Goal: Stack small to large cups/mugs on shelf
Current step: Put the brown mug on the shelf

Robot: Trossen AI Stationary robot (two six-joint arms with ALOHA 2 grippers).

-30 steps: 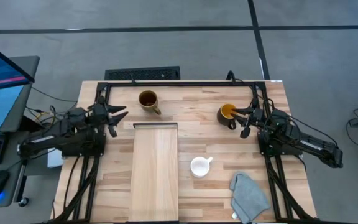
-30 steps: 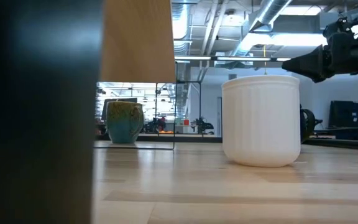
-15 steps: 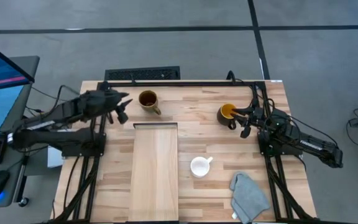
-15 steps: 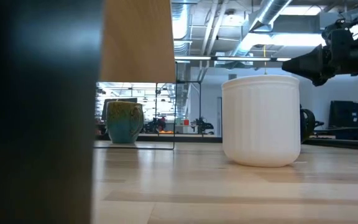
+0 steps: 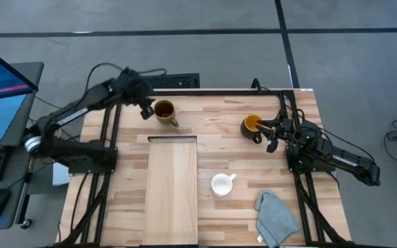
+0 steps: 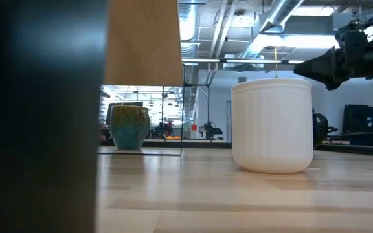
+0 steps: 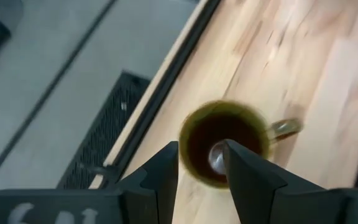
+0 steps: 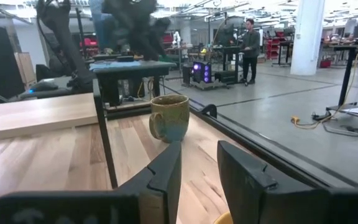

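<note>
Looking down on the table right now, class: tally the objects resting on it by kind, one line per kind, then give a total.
Mugs: 3 (brown mug, dark mug with orange inside, white mug)
Wooden boards: 1 (shelf board)
Cloths: 1 (grey cloth)
Total: 5

The large olive-brown mug [image 5: 164, 110] stands upright near the worktop's far edge, handle toward the pale wooden shelf [image 5: 172, 189]. The dark mug with a yellow-orange inside [image 5: 252, 125] stands upright at far right. The small white mug [image 5: 222, 184] sits upright just right of the shelf.
</note>
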